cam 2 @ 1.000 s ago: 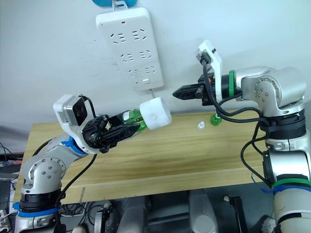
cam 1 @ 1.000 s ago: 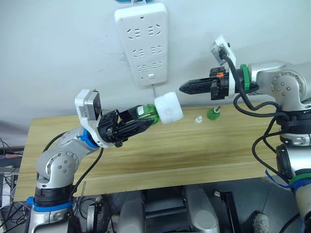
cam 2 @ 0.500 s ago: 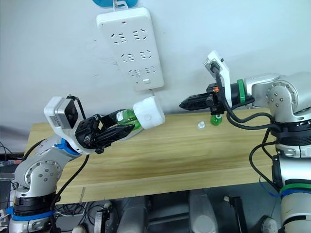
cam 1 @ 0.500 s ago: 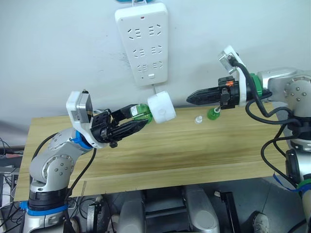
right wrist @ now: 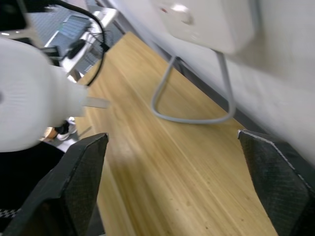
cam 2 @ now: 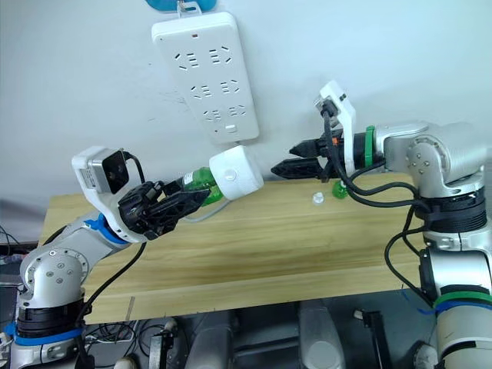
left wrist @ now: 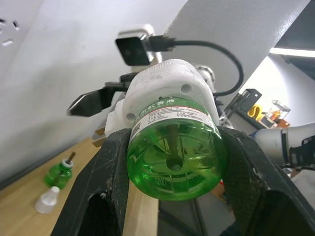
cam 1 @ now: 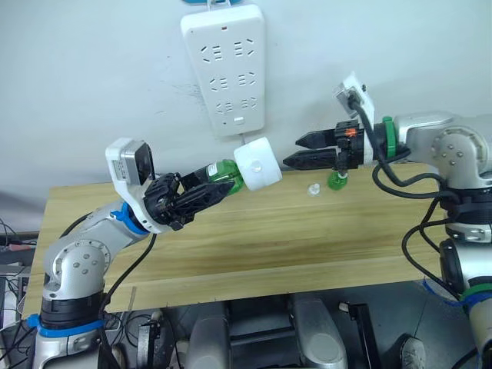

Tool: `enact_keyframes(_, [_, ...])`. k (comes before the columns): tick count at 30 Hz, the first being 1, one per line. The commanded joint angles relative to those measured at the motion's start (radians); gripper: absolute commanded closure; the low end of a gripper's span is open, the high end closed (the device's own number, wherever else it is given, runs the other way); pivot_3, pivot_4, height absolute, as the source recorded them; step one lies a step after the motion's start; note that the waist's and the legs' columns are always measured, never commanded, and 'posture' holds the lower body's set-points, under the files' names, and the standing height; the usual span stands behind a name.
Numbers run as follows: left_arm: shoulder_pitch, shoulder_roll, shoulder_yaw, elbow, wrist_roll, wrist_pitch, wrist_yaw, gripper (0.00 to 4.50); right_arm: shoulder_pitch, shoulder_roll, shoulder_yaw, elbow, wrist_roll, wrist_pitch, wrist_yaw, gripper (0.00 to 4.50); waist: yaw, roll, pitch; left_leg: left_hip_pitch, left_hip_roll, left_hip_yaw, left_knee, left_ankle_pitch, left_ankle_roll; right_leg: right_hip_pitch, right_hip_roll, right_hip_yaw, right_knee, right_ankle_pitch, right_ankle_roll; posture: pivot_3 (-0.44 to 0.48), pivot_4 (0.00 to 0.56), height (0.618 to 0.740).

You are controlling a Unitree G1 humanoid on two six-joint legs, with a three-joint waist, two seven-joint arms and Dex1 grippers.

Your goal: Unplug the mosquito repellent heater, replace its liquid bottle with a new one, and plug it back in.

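Green, hard plastic: its liquid bottle [cam 1: 224, 172] is clamped in the left gripper [cam 1: 201, 190] at frame centre-left, the mosquito repellent heater [cam 1: 257, 163] screwed on. Light, smooth, probably slippery — best taken across its flat sides by the spread-fingered right gripper [cam 1: 300, 151] just beyond.

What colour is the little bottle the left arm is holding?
Translucent green bottle, with a printed label; clearest in the left wrist view.

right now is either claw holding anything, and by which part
The left claw grips the green bottle by its body, with the white heater on the bottle's far end. The right claw is open, holding nothing.
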Motion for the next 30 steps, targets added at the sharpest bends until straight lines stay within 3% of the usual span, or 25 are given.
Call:
enact_keyframes(1, [-0.001, 0.015, 0.029, -0.038, -0.06, 0.025, 0.009, 2.25, -0.005, 0.004, -0.007, -0.014, -0.009, -0.03, -0.003, 0.04, 0.0, 0.0, 0.0, 0.0, 0.0, 0.0, 0.0, 0.0, 0.0, 0.0, 0.0, 0.0, 0.0, 0.0, 0.0, -0.192, 0.316, 0.73])
enact_keyframes(7, [-0.003, 0.009, 0.038, -0.044, -0.063, 0.017, 0.025, 2.25, -0.003, 0.004, -0.011, -0.016, -0.014, -0.032, 0.003, 0.04, 0.0, 0.0, 0.0, 0.0, 0.0, 0.0, 0.0, 0.0, 0.0, 0.0, 0.0, 0.0, 0.0, 0.0, 0.0, -0.19, 0.311, 0.73])
enact_keyframes(15, [0.036, -0.013, 0.008, -0.043, 0.155, -0.187, -0.081, 2.25, -0.016, -0.051, -0.049, -0.023, 0.046, 0.042, 0.05, 0.04, 0.001, 0.0, 0.0, 0.0, 0.0, 0.0, 0.0, 0.0, 0.0, 0.0, 0.0, 0.0, 0.0, 0.0, 0.0, -0.191, 0.307, 0.73])
enact_keyframes(22, [0.03, -0.049, -0.012, -0.028, 0.241, -0.279, -0.108, 2.25, -0.026, -0.042, -0.08, -0.01, 0.078, 0.106, 0.03, 0.04, 0.001, 0.0, 0.0, 0.0, 0.0, 0.0, 0.0, 0.0, 0.0, 0.0, 0.0, 0.0, 0.0, 0.0, 0.0, -0.193, 0.306, 0.73])
enact_keyframes(30, [0.023, -0.074, -0.036, 0.021, 0.398, -0.464, -0.163, 2.25, -0.041, -0.034, -0.192, 0.014, 0.199, 0.337, 0.018, 0.04, 0.0, 0.0, -0.001, 0.0, 0.0, 0.0, 0.0, 0.0, 0.0, 0.0, 0.0, 0.0, 0.0, 0.0, 0.0, -0.193, 0.311, 0.73])
